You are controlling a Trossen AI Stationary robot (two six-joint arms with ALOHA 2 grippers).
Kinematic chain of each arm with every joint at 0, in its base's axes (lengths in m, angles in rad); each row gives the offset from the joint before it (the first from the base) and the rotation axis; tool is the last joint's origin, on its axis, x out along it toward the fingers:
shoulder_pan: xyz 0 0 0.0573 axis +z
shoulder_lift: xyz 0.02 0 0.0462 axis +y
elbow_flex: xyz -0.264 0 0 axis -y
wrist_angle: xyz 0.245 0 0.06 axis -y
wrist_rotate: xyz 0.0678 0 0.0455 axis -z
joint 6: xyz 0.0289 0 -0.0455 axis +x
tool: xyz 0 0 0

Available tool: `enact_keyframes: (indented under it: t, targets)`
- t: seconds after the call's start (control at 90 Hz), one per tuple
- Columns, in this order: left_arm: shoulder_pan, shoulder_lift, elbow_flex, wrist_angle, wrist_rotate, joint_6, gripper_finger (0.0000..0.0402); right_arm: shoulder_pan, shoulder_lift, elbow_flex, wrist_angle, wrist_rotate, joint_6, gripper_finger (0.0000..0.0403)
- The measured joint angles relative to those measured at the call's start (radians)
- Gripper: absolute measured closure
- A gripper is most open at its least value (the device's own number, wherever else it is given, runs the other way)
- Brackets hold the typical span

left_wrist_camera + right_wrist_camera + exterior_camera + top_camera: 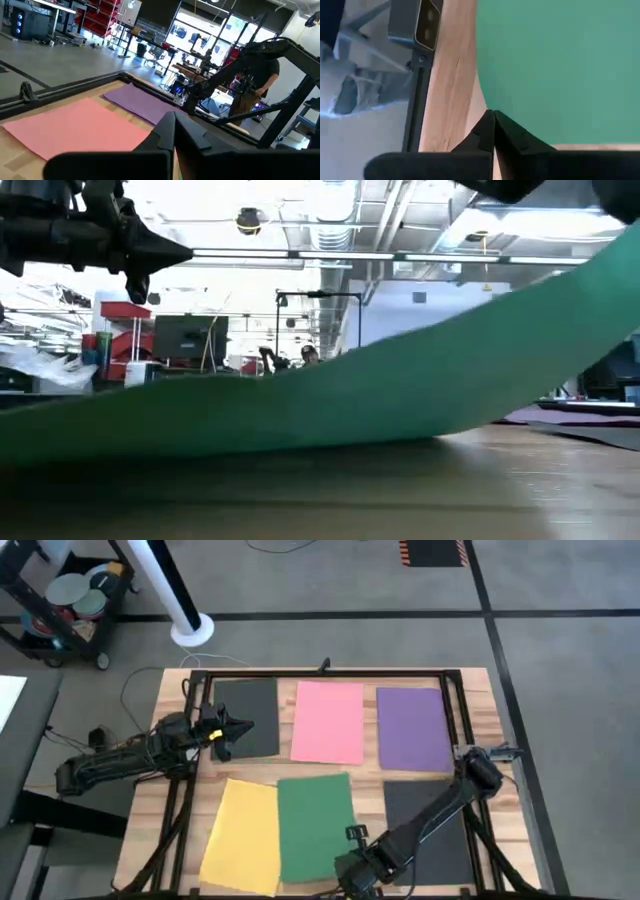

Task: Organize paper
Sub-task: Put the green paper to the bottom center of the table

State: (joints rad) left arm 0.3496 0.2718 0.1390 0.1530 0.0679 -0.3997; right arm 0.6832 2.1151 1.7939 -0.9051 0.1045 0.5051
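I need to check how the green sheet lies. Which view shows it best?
The high view: most of the green sheet shows between yellow and black. The low view shows one edge lifted; the right wrist view, a corner; the left wrist view, none.

Six sheets on table, two rows. Far row: black sheet (248, 716), pink sheet (329, 721), purple sheet (413, 728), all flat, apart from one another. Near row: yellow sheet (242, 835), green sheet (317, 826) touching it, its near edge curled upward in the low view, second black sheet (425, 830).
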Motion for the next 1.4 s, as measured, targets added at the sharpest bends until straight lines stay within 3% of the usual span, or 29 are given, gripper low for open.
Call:
enact_keyframes:
  t: [0.156,0.389,0.633,0.811,1.011,1.211,1.4]
  targets:
    - [0.0,0.0,0.0,-0.082,0.024,0.011,0.0401,0.021,0.0,-0.005,0.0,0.007,0.101,0.0403]
    - [-0.028,0.0,0.0,-0.22,0.257,0.005,0.0401,0.058,0.0,-0.1,0.065,0.01,0.253,0.0403]
    - [-0.198,0.001,0.0,-0.262,0.284,-0.019,0.0401,0.053,0.0,-0.154,0.139,0.102,0.345,0.0385]
    - [-0.422,0.017,0.0,-0.324,0.102,-0.03,0.0401,-0.001,-0.001,-0.162,0.099,0.309,0.326,0.0355]
    - [-0.682,0.119,0.0,-0.325,-0.076,-0.125,0.0402,-0.087,0.001,-0.303,0.315,0.518,0.392,0.0398]
    - [-0.897,0.32,0.001,-0.315,-0.181,-0.292,0.0401,-0.134,0.0,-0.422,0.57,0.52,0.377,0.0402]
    - [-1.011,0.559,0.001,-0.22,-0.272,-0.436,0.0401,-0.175,0.0,-0.461,0.601,0.503,0.385,0.0402]
